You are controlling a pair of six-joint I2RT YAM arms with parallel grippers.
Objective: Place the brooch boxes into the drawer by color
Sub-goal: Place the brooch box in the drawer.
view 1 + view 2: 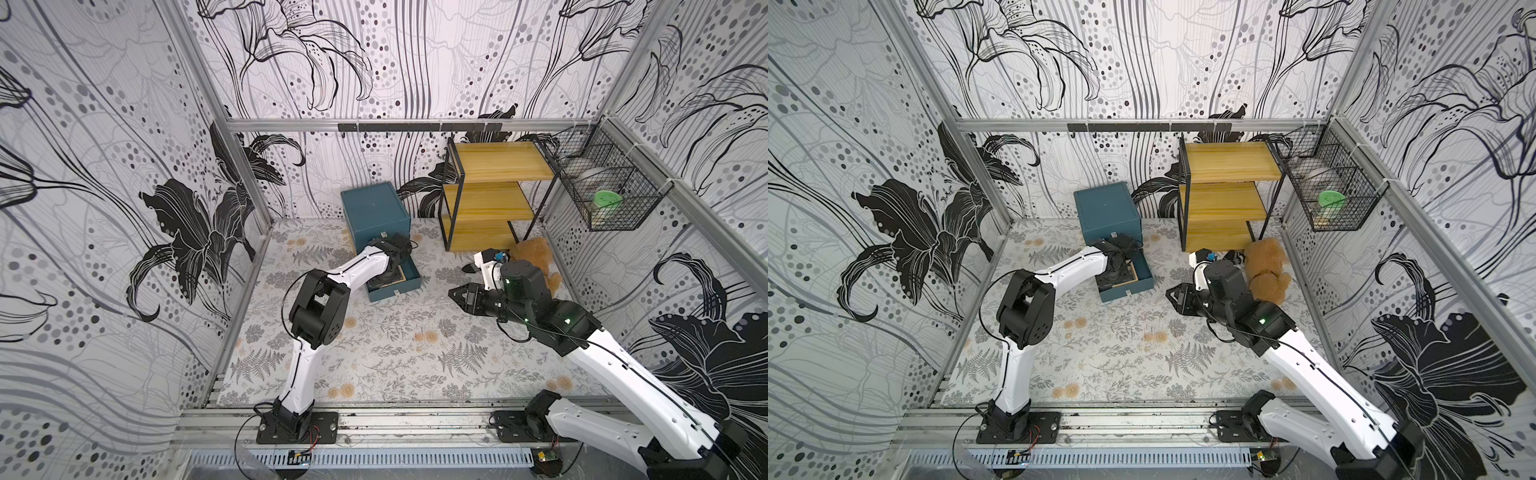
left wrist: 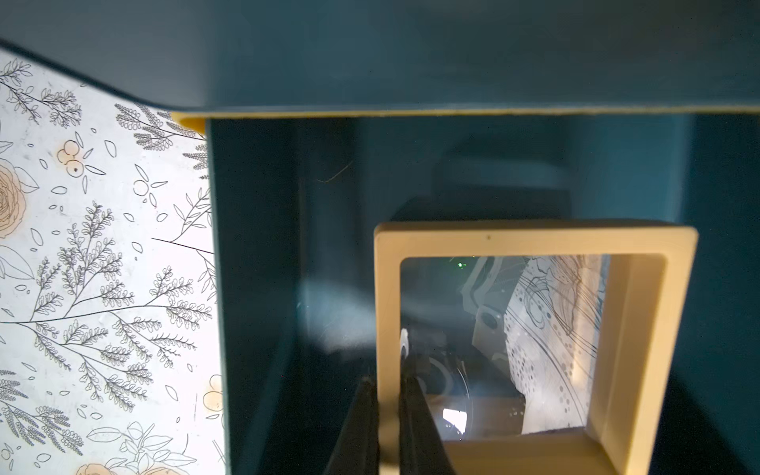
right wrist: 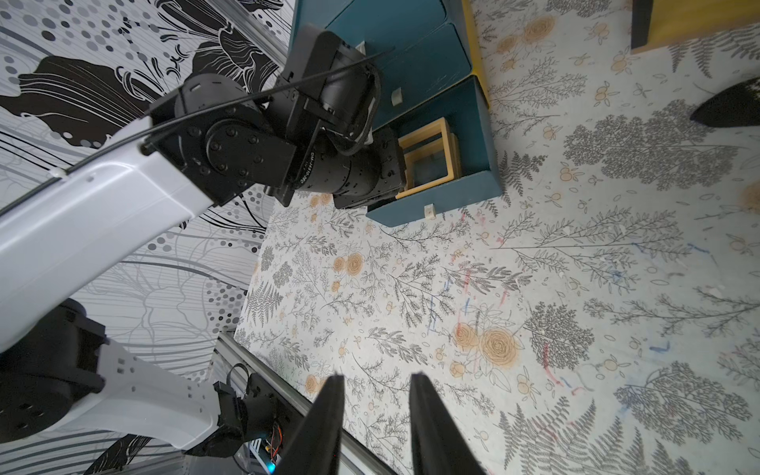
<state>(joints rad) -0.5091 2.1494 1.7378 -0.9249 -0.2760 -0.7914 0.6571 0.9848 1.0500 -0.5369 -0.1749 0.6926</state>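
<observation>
In both top views the teal chest [image 1: 376,212] stands left of the middle, at the back edge of the bench [image 1: 374,357]. Its lowest drawer [image 1: 409,286] is pulled out toward the front edge. The left arm [image 1: 353,266] reaches down into that drawer, and its tool end is hidden there. The right gripper [image 1: 456,293] hangs over the bench's right half, well apart from the drawer. A plush bear [image 1: 534,253] and the yellow shelf rack [image 1: 490,195] sit toward the back right corner. Left wrist view: the left gripper [image 2: 388,382] is clamped on one side rail of a yellow-tan brooch box [image 2: 534,238], with one finger outside the frame and one over the clear centre. The box sits within the drawer's teal walls. Right wrist view: the right gripper's fingers stand apart with nothing between them, over bare bench. The same box shows inside the open drawer, beside the left arm's wrist. A second yellow-tan edge lies just behind it, too unclear to identify.
</observation>
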